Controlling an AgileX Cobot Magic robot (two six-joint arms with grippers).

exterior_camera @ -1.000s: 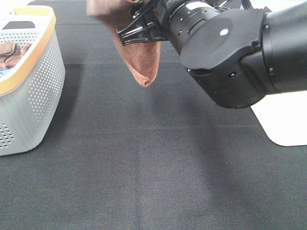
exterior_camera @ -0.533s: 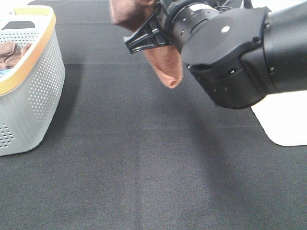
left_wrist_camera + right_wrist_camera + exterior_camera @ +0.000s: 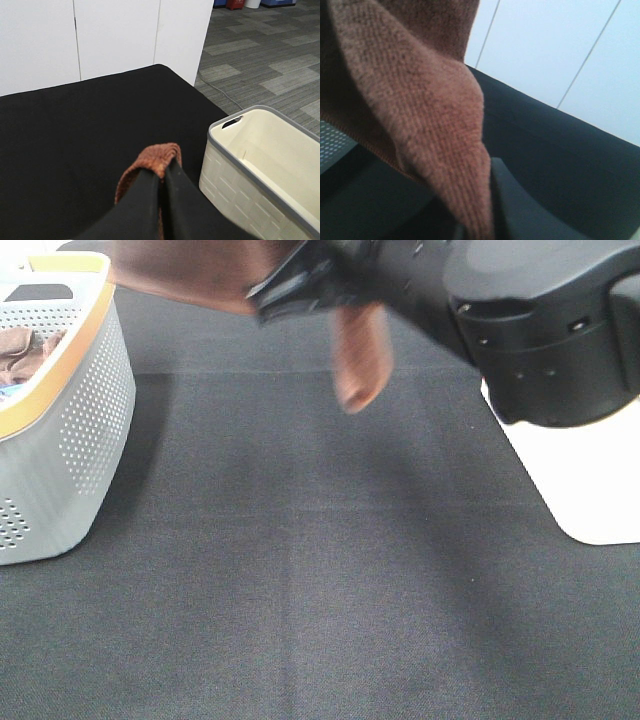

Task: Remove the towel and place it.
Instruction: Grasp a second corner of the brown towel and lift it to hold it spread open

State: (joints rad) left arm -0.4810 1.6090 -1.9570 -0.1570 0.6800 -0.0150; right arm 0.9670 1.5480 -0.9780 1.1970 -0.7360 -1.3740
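I am watching the right claw (image 3: 288, 285) clamping the towel (image 3: 200, 270) high over the far edge of the counter (image 3: 300, 570), its black jaws pressing together on the cloth, though that part is blurring. The towel is hanging clear of the counter, one part spreading toward the far left corner and a narrow fold dangling below the claw, touching nothing. The left claw (image 3: 161, 174) is also pinching shut on a reddish-brown fold of it, and I am seeing this from its wrist camera only. The dark counter is lying open from its middle to the near edge. A perforated grey basket (image 3: 80, 430) with an orange rim is sitting at the left edge, holding a bunched brown cloth (image 3: 22, 352). A white panel (image 3: 590, 480) is lying at the right edge. A cream bin (image 3: 235, 185) is standing by one counter corner; I cannot tell whether it is on the counter or past it.
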